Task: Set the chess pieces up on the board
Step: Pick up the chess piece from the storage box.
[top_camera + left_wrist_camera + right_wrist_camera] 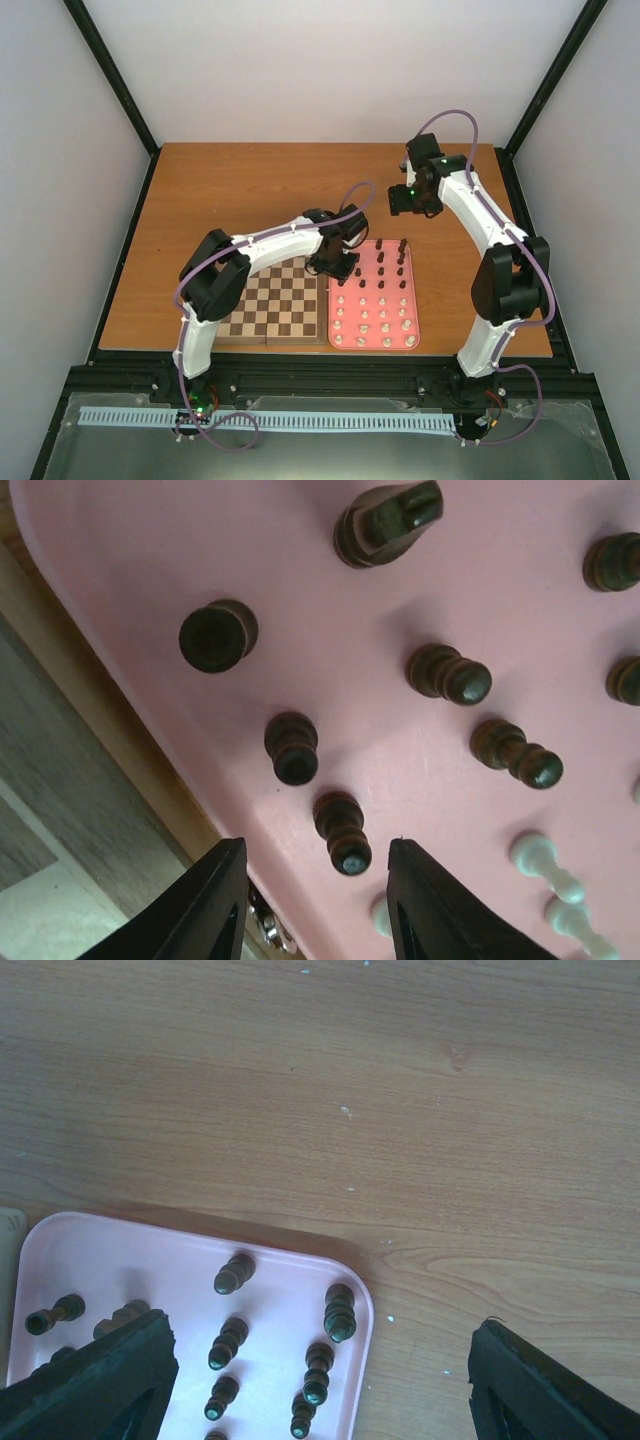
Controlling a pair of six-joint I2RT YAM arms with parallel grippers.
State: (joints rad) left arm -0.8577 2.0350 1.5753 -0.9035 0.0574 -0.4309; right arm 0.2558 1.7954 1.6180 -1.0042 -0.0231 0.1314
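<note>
Black left fingers are seen closest to the lens, held partly apart above the pink tray. One dark pawn stands upright between their tips. A gap can be made out on either side of it, so nothing is gripped. These fingers are placed over the tray's far-left corner, on the side where the board lies.

The board is laid flat on the counter, just beside the tray's left edge. The chess pieces that can be seen are all held in the tray, standing in rows. The dark pieces are grouped in its far half and the cream pieces in its near half.

The right fingers are spread wide with nothing between them but bare counter and the tray's far-right corner below. They are held above the counter just beyond the tray's far edge, clear of every piece.
</note>
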